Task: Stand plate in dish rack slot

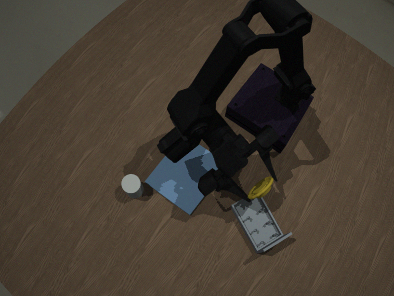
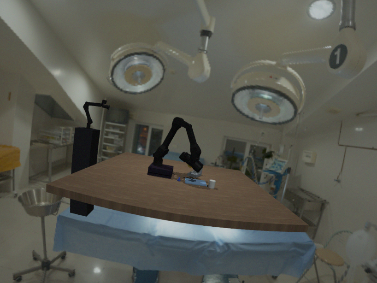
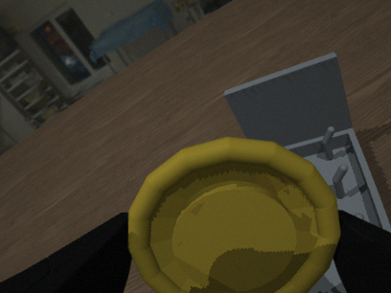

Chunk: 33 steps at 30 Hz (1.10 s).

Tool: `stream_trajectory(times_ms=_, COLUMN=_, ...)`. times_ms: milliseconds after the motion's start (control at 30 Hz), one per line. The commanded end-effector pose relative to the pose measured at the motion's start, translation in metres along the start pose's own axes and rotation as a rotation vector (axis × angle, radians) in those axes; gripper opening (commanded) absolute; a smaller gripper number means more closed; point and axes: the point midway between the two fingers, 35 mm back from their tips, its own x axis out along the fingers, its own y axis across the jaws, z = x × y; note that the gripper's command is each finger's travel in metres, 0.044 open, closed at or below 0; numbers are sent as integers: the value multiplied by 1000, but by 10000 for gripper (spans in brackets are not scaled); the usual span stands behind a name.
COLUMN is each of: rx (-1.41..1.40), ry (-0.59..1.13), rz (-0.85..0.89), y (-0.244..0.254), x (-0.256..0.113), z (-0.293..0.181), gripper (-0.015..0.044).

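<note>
The yellow round plate [image 1: 261,188] [image 3: 235,230] is held tilted, off the table. My gripper [image 1: 262,191] [image 3: 231,224] is shut on it, with one black finger at each side of the rim. The grey dish rack [image 1: 277,242] [image 2: 196,173] [image 3: 292,105] stands on the table, with short pegs inside and a raised panel at its far end. In the top view the plate overlaps the rack's end opposite the panel. In the wrist view the plate hides much of the rack. Plate and fingers are mostly hidden behind the arm in the exterior view.
A flat blue square [image 1: 178,184] [image 2: 199,182] lies partly under the arm in view. A white cylinder [image 1: 131,183] [image 2: 211,184] stands at its corner. A small blue object [image 2: 179,179] lies near the arm's dark purple base [image 1: 254,101] [image 2: 160,170].
</note>
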Motion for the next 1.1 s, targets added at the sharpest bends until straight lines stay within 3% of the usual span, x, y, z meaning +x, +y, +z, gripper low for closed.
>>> stream_trajectory(times_ms=0, rx=-82, ry=-84, rz=-24, y=-3, x=-2, z=-2, gripper=0)
stream_trajectory(times_ms=500, rx=-383, ry=-316, rz=-206, y=-13, x=-16, z=-7, gripper=0)
stream_trajectory(times_ms=1067, rx=-396, ry=-319, rz=-216, y=-16, x=-10, z=-13, gripper=0)
